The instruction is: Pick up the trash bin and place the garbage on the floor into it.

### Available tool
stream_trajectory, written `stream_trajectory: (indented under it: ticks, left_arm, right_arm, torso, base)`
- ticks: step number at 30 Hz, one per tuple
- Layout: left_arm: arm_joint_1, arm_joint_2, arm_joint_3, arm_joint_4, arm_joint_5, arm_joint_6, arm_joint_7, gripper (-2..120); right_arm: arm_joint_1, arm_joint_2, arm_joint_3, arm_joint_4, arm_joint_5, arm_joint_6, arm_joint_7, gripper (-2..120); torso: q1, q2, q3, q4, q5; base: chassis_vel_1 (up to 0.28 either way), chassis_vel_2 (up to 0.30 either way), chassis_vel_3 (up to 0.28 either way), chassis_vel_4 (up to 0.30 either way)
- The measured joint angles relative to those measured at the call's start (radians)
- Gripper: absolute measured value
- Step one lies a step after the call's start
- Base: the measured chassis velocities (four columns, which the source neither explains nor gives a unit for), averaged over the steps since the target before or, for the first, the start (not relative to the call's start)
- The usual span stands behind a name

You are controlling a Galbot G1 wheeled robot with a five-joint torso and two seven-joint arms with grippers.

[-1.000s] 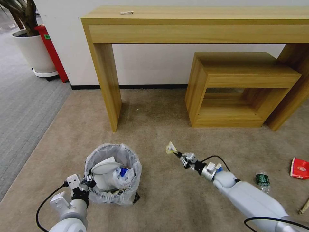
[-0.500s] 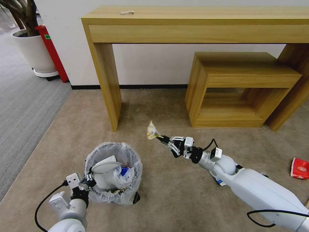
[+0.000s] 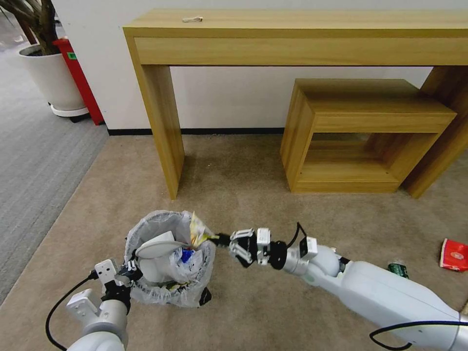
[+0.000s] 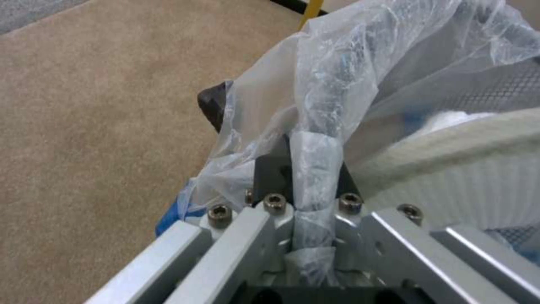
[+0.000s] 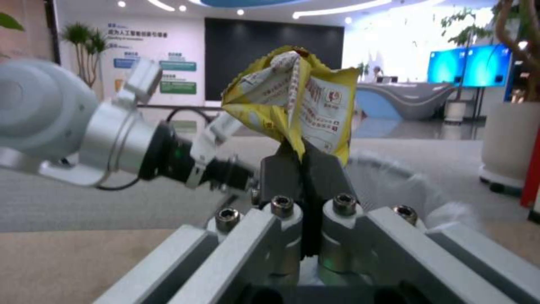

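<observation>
Trash bin point(image 3: 168, 287): 1, lined.
White slipper point(image 3: 158, 248): 1 visible in the bin.
Yellow packet point(image 3: 197, 230): 1.
Red wrapper point(image 3: 454, 254): 1.
Green-label bottle point(image 3: 399, 268): 1.
Gripper: 2, left gripper point(image 3: 127, 273) and right gripper point(image 3: 222, 239).
Wooden table point(image 3: 292, 34): 1.
Wooden stool point(image 3: 360, 136): 1.
Potted plant point(image 3: 46, 73): 1.

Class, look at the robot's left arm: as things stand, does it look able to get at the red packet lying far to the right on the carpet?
Probably not: the left gripper is shut on the trash bin, and the red packet lies beyond the right arm.
</observation>
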Motion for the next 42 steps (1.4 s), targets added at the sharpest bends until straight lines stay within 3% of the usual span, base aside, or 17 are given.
stream_trajectory:
  ticks: [14, 30, 42]
  left_arm:
    - [0.043, -0.013, 0.011, -0.044, 0.02, 0.0, 0.007, 1]
    - [0.047, -0.018, 0.035, -0.043, 0.038, -0.003, 0.011, 1]
    - [0.03, -0.01, 0.031, -0.024, 0.018, -0.004, 0.011, 1]
  right_arm:
    - [0.049, 0.107, -0.093, -0.139, -0.064, -0.006, 0.104, 0]
    - [0.055, 0.147, -0.112, -0.199, -0.123, -0.018, 0.187, 0]
    - [0.056, 0.142, -0.103, -0.193, -0.127, -0.028, 0.187, 43]
  torso:
    - [0.0, 0.0, 0.0, 0.0001, -0.0001]
    - [0.0, 0.0, 0.0, 0.0001, 0.0]
    - [0.0, 0.0, 0.0, 0.0, -0.0001]
  base:
    - [0.0, 0.0, 0.0, 0.0]
    - [0.0, 0.0, 0.0, 0.0]
    - [0.0, 0.0, 0.0, 0.0]
